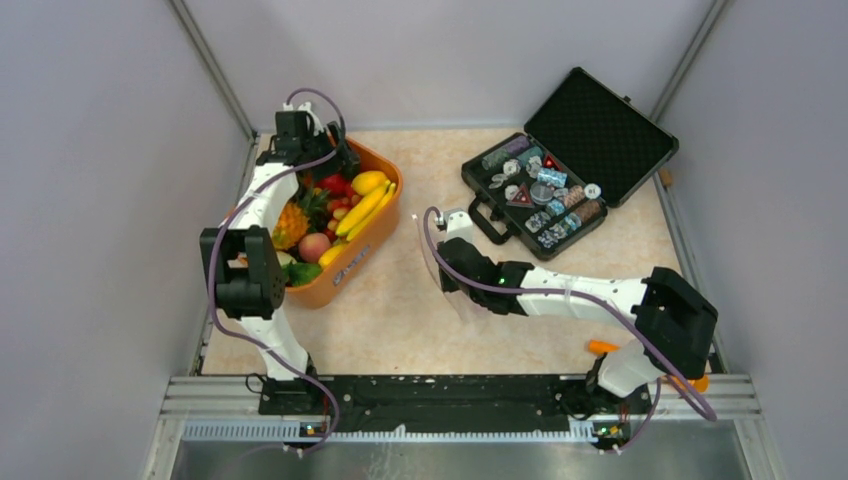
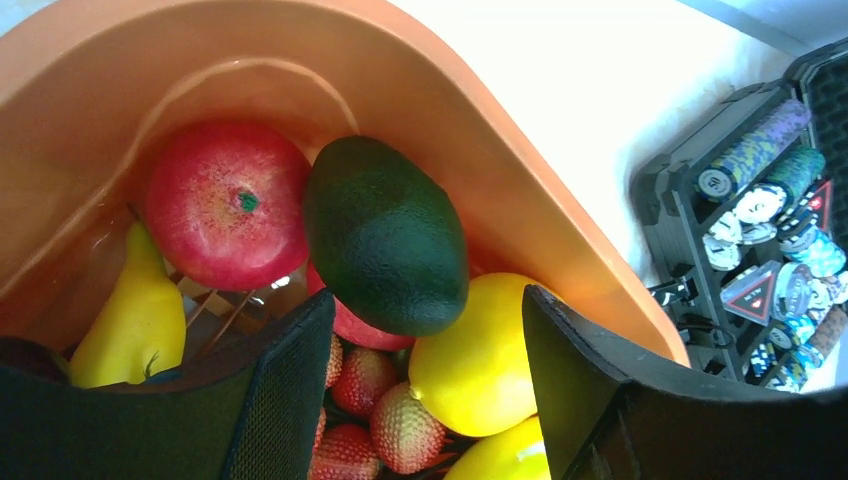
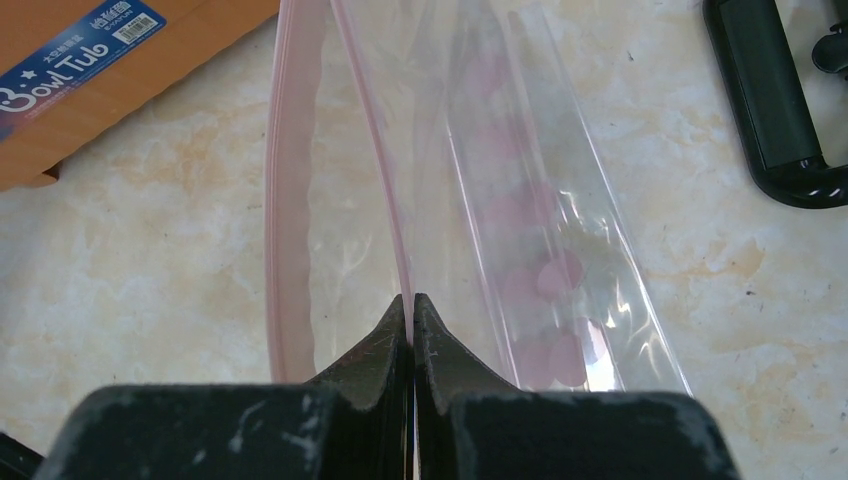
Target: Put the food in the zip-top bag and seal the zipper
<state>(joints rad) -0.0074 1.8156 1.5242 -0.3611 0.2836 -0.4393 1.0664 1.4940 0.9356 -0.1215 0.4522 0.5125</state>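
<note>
Probably limp and slippery, the zip-top bag (image 3: 520,200) is clamped at its stiffer zipper (image 3: 288,200) by the right gripper (image 3: 412,310); the left gripper (image 2: 428,340) has jaws apart.

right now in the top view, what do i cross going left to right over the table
basket → bag → case
</note>
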